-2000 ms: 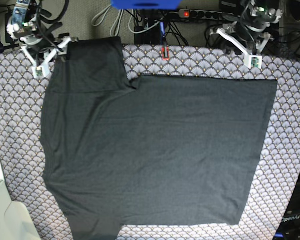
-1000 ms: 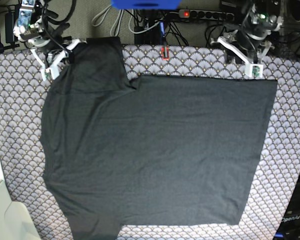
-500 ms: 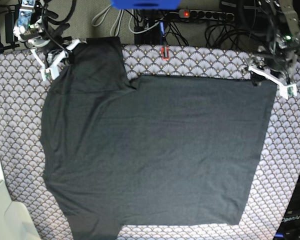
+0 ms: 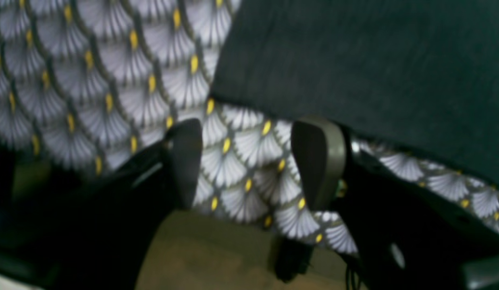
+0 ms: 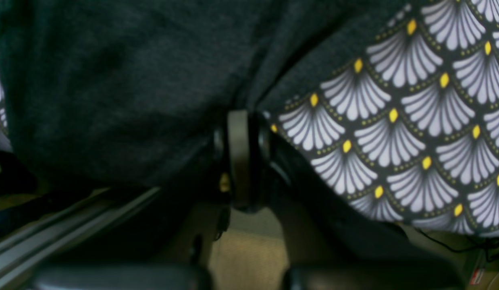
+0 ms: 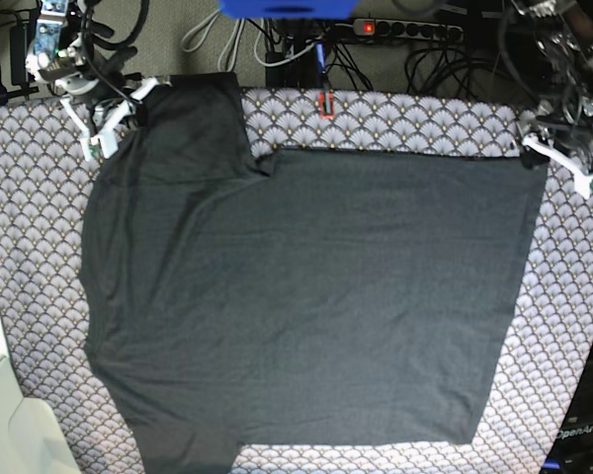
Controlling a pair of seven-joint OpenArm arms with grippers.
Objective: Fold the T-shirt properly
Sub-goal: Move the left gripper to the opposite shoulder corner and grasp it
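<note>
The right gripper (image 5: pixel 239 161) seems pinched tight on the T-shirt (image 6: pixel 306 296) sleeve. The left gripper (image 4: pixel 249 161) is part open, the shirt's corner just ahead of it, on the patterned cloth (image 6: pixel 395 114).

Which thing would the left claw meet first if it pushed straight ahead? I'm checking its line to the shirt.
Probably the patterned cloth between its open fingers, then the T-shirt corner just beyond. The left claw holds nothing; its height above the cloth is unclear.
</note>
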